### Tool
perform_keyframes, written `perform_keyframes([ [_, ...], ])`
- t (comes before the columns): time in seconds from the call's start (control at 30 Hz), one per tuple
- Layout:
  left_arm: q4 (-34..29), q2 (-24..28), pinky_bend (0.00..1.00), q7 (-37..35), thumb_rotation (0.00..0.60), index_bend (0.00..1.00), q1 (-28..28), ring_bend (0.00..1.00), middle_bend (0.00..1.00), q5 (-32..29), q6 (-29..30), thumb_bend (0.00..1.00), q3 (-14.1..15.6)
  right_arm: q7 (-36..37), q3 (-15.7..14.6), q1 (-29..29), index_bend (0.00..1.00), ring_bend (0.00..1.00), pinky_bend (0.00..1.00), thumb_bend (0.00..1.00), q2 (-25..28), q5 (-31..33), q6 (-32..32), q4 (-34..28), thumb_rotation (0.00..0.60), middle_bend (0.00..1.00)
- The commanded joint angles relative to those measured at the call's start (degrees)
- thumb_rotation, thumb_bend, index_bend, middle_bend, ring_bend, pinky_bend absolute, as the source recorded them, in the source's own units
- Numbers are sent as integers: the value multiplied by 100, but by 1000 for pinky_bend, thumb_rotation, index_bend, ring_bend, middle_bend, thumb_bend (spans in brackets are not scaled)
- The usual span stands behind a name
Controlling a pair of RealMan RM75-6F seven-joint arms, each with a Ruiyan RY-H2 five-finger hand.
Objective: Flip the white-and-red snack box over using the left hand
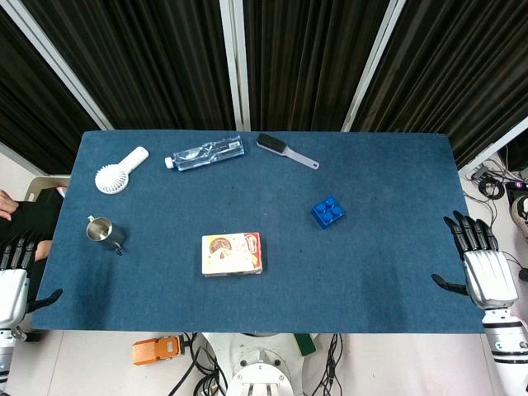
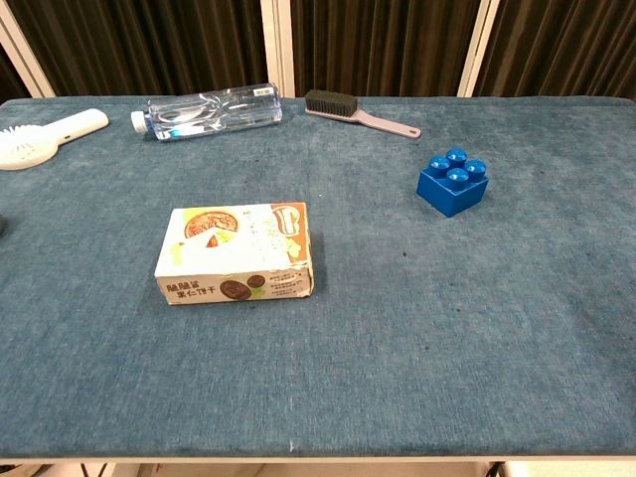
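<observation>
We see the white-and-red cardboard snack box (image 1: 233, 253) lying flat, printed face up, near the middle of the blue felt-covered counter (image 1: 371, 264), untouched. Our left hand (image 1: 12, 285) rests off the counter's left edge, its fingers (image 1: 18, 252) released and holding nothing. Our right hand (image 1: 483, 268) hangs past the right edge, fingers (image 1: 472, 233) spread, likewise released.

Head view looks straight down, high; chest view low, forward, nearer; both share table (image 1: 388, 264).
</observation>
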Motion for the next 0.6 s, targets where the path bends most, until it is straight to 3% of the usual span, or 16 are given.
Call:
perform_keyframes([
  [0.03, 13, -14, 43, 8, 600, 0, -16, 0, 0, -23, -28, 4, -13, -37, 14, 33, 0, 0, 0, 175, -15, 38, -56, -17, 600, 0],
  [0.37, -143, -9, 43, 173, 600, 0, -147, 0, 0, 47, -118, 4, -60, -1, 22, 64, 0, 0, 0, 175, -14, 50, -89, -3, 600, 0],
  [0.6, -947, 157, 43, 486, 600, 13, -665, 0, 4, 231, -562, 4, -263, 187, 4, 27, 0, 0, 0, 175, 76, -70, 30, 66, 600, 0],
])
